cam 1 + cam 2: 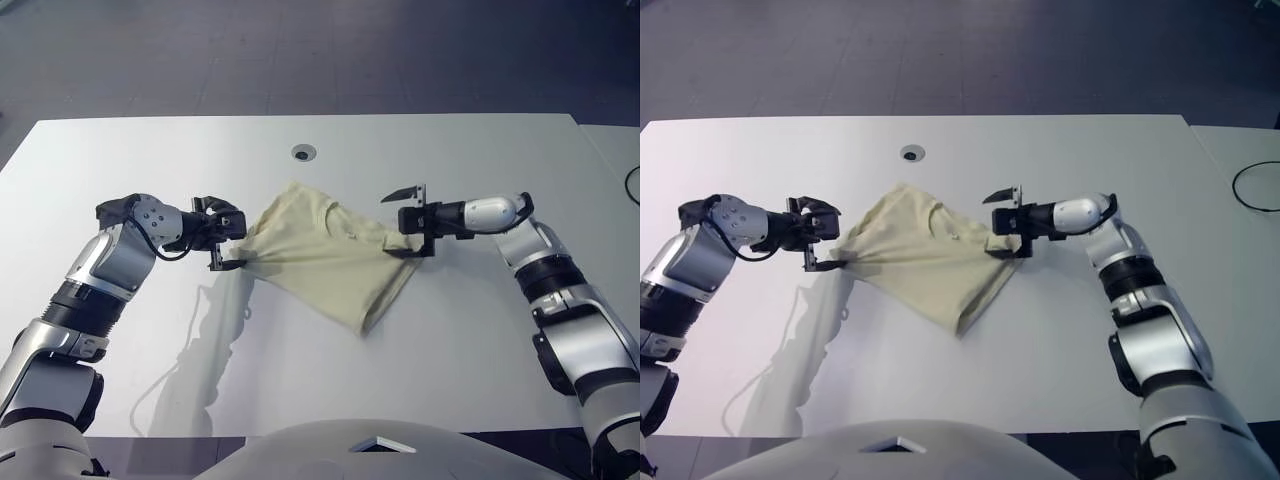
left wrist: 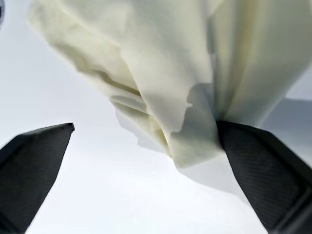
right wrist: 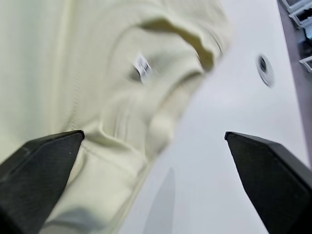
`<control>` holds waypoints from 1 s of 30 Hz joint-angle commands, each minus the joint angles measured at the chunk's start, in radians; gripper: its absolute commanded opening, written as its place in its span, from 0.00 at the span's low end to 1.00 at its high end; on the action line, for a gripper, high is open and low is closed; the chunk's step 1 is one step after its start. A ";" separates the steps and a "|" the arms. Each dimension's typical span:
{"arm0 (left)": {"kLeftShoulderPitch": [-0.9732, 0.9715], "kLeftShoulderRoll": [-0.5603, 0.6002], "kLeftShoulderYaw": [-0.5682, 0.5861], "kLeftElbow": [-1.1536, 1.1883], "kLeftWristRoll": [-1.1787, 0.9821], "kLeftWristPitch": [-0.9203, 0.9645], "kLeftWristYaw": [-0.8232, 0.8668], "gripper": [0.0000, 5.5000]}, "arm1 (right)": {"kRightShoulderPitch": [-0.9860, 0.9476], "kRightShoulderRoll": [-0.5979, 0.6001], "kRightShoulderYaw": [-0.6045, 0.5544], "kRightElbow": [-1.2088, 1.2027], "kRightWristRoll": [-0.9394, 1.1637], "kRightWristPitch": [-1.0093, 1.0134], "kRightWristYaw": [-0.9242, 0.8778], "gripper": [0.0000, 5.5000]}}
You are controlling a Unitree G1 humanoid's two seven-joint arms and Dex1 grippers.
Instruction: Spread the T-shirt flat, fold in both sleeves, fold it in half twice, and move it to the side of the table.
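The left end effector point(image 1: 228, 240) has its two fingers spread wide, and a bunched corner of the T-shirt point(image 1: 320, 255) rests against one finger point(image 2: 258, 165) without being pinched between the pair. The right end effector point(image 1: 410, 222) is likewise spread, with one finger point(image 3: 44, 161) touching the hem by the collar and the other out over bare table point(image 1: 450, 350). Between them the pale yellow T-shirt lies near the middle of the table. It is rumpled and drawn out toward each end effector, its collar and label face up, and one part trails down toward the robot, so it is not flat. Beyond the garment a small round grommet point(image 1: 303, 152) sits in the table top toward the far edge. The step in hand looks like the first one, spreading the T-shirt flat, and neither sleeve is folded yet. The next move probably calls for each end effector to close on an edge of the cloth and draw it outward, keeping the pull even so the fabric smooths out and does not bunch again.
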 commanded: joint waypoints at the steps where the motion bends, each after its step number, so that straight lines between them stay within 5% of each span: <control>1: -0.156 -0.062 -0.067 0.235 0.061 -0.162 -0.045 0.98 | 0.177 -0.005 0.038 -0.501 0.136 0.339 0.110 0.98; 7: -0.391 -0.214 -0.083 0.646 0.163 -0.335 0.211 0.98 | 0.183 0.013 0.008 -0.761 0.274 0.635 0.121 0.98; 17: -0.469 -0.261 0.053 0.775 0.078 -0.539 0.298 0.98 | 0.002 0.089 -0.173 -0.537 0.265 0.667 -0.157 0.98; 19: -0.414 -0.207 0.120 0.607 -0.003 -0.517 0.236 0.98 | 0.052 0.051 -0.205 -0.610 0.276 0.680 -0.162 0.98; 22: -0.116 -0.062 0.254 0.004 -0.269 -0.205 0.066 0.98 | 0.234 -0.065 -0.286 -0.891 0.320 0.765 -0.134 0.98; 27: 0.636 0.125 0.617 -0.866 -0.629 0.308 -0.039 0.98 | 0.642 -0.215 -0.518 -1.376 0.454 0.952 -0.035 0.98; 30: 0.830 0.144 0.587 -1.050 -0.670 0.336 -0.033 0.98 | 0.817 -0.254 -0.559 -1.504 0.479 0.987 0.013 0.98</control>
